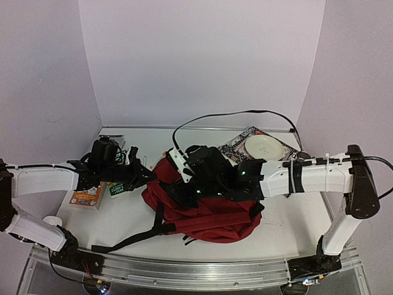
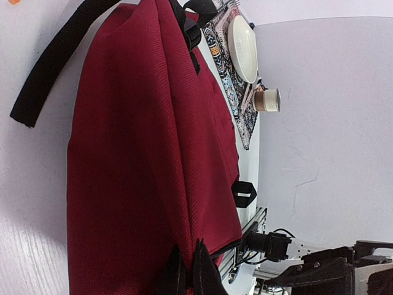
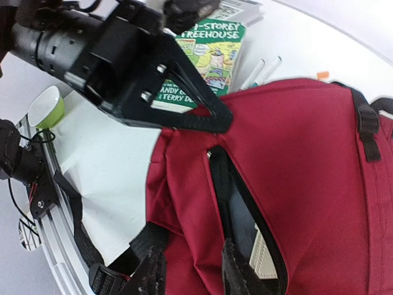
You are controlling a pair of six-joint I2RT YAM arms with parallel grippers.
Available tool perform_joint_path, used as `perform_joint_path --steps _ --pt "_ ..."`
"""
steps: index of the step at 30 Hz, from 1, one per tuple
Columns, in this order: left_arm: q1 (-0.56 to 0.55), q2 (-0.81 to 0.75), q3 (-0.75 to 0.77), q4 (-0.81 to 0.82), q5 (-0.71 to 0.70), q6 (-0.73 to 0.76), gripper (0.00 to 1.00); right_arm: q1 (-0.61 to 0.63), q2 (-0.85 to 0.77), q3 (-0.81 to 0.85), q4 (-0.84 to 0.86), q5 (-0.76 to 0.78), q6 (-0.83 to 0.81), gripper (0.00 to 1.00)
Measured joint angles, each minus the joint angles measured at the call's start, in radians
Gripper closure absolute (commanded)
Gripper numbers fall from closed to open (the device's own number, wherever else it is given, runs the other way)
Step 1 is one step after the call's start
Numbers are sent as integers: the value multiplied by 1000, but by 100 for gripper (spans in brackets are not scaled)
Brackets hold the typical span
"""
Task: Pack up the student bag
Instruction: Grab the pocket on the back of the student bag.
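The dark red student bag [image 1: 212, 212] lies flat mid-table, its black straps trailing to the front left. My left gripper [image 1: 149, 176] is at the bag's left edge. In the left wrist view it [image 2: 187, 270] is shut on a fold of the red fabric [image 2: 141, 153]. My right gripper [image 1: 184, 187] is over the bag's left part. In the right wrist view its jaws [image 3: 193, 273] are spread, one finger outside and one at the lip of the open zipper slot [image 3: 236, 203]. Grey lining and a pale object [image 3: 267, 258] show inside.
A green Treehouse book [image 3: 209, 55] and an orange box [image 1: 86, 195] lie left of the bag, with pens [image 3: 261, 70] nearby. A white plate [image 1: 265, 147] sits on a patterned mat [image 1: 236, 144] at the back right, with a small cup [image 2: 268, 99] beyond. A green cup [image 3: 46, 107] stands front left.
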Motion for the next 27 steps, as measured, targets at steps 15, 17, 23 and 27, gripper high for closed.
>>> perform_joint_path --steps 15,17,23,27 --pt "-22 -11 -20 21 1 -26 100 -70 162 70 57 -144 58 77" --pt "-27 -11 -20 30 1 -26 100 -83 167 70 69 -156 70 76" --pt "-38 -11 -21 61 2 -30 100 -106 171 69 109 -198 93 74" --pt "-48 -11 -24 70 1 -33 100 -109 182 67 133 -241 100 75"
